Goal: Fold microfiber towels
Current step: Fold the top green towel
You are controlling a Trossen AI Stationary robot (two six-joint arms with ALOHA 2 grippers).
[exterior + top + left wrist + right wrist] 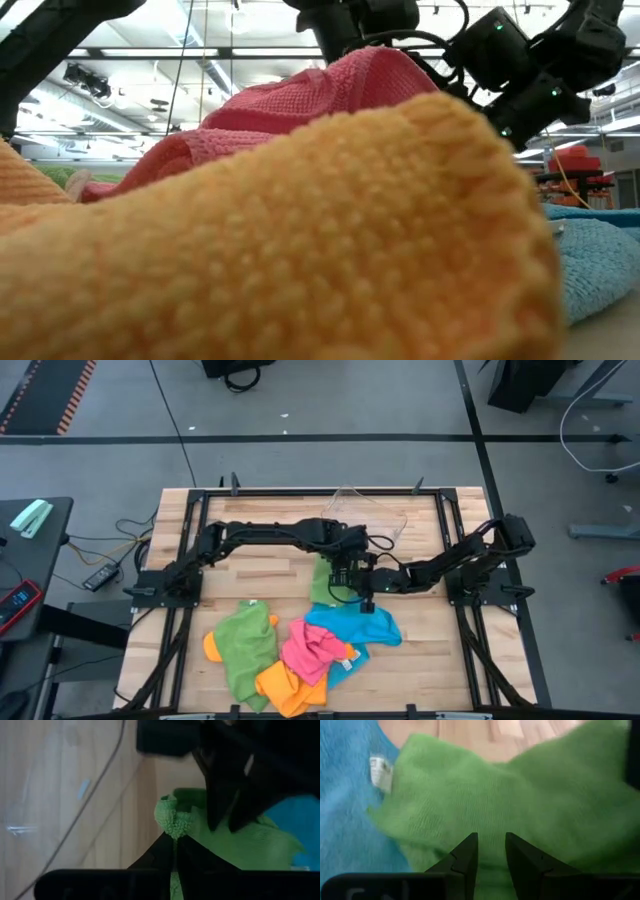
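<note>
Room: grey concrete floor (330, 400) with cables around the bench; ceiling lights and beams show in the low view.
Table: pale wood-plank table (260, 575) inside a black frame, both arm bases bolted at its sides.
Clear tray: clear plastic tray (365, 515) at the far edge of the table, nothing visible inside it.
Towel heap: orange towel (285, 685), pink towel (312, 648), a second green towel (245, 645) and the blue towel (365, 628) lie crumpled and overlapping at the near half of the table.
Green towel in hand: green towel (325, 582) lies just beyond the blue one at table centre, bunched, one corner raised.
Left gripper: left gripper (175, 840) reaches to the centre; its fingers are closed tight, pinching a curled corner of the green towel (172, 817).
Right gripper: right gripper (490, 851) comes in from the other side, over the same green towel (520, 800); its fingers stand narrowly apart, and whether any cloth is between them I cannot tell.
Progress: by my judgement barely begun; 0 towels look folded, 1 is being lifted to spread, and about 4 more wait in the heap.
Left to do: flatten, fold and set aside each cloth.
</note>
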